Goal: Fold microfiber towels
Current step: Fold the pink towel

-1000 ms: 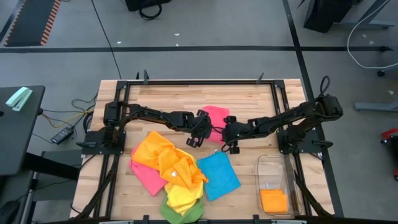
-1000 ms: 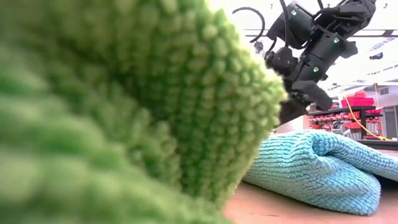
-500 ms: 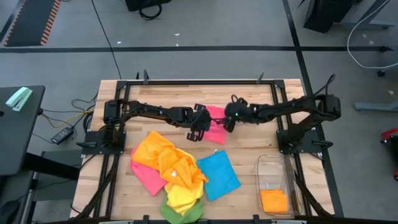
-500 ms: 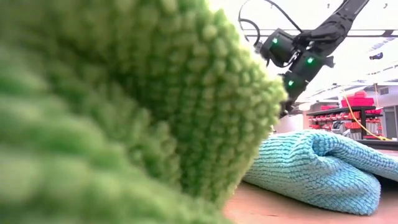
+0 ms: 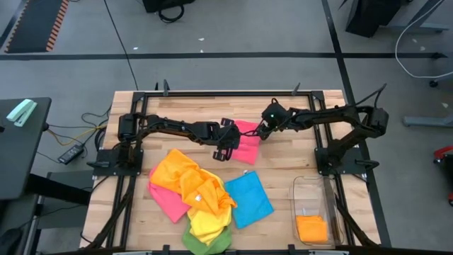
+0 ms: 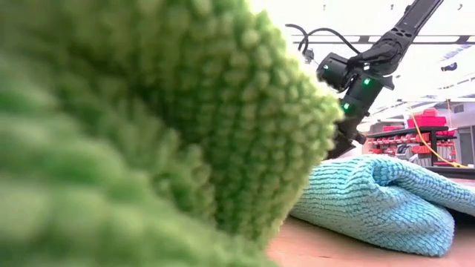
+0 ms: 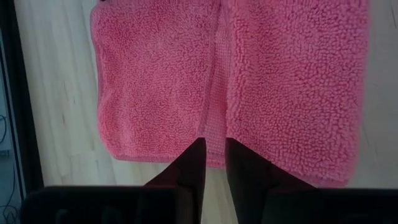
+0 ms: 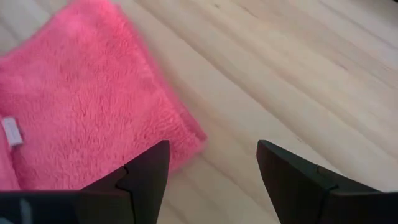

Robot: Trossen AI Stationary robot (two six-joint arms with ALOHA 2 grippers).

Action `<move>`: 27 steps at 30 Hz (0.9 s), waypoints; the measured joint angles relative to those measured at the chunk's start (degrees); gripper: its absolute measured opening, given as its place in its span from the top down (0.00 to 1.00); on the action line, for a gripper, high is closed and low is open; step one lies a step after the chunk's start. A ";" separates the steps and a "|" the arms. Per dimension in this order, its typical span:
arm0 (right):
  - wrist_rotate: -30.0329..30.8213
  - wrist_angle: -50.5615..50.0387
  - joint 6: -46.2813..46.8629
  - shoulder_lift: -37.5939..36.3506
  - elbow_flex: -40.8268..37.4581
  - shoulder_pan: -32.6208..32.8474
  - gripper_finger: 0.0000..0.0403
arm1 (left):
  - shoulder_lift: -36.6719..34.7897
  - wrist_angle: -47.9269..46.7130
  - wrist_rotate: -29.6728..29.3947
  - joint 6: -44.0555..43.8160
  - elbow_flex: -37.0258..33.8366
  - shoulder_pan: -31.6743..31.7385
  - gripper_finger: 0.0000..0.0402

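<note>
Left hand hovers over the pink towel's edge; right hand hovers spread beside it.

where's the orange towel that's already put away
In the high view the orange towel lies inside the clear bin at the table's near right corner, right of the blue towel.

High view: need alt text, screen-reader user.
Both arms meet over a pink towel at the wooden table's far middle: the left gripper at its near-left edge, the right gripper, open, at its right. Nearer lie a heap of coloured towels and a clear bin holding an orange one.
</note>
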 joint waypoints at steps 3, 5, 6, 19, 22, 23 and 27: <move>-1.25 -0.02 0.53 0.00 0.00 0.01 0.38 | 0.00 0.66 0.02 -0.39 0.01 -0.04 0.84; -1.42 0.67 1.10 0.62 0.00 0.46 0.38 | 0.00 1.61 0.02 -0.41 0.01 -0.25 0.85; -1.57 1.33 1.19 1.23 0.00 0.82 0.38 | 0.00 2.42 0.02 -0.36 0.01 -0.41 0.84; -2.56 8.94 -0.57 7.69 0.07 2.07 0.43 | 0.00 4.32 0.06 -12.94 0.05 -0.92 0.84; -2.59 9.80 -1.80 7.78 0.02 2.17 0.49 | 0.00 3.48 0.09 -13.90 0.05 -0.96 0.86; -2.59 9.94 -2.25 7.78 0.04 2.17 0.51 | 0.00 3.52 0.07 -13.96 0.05 -0.96 0.86; -2.59 10.27 -3.92 7.78 0.04 2.19 0.60 | 0.00 3.82 0.04 -13.96 0.05 -0.94 0.86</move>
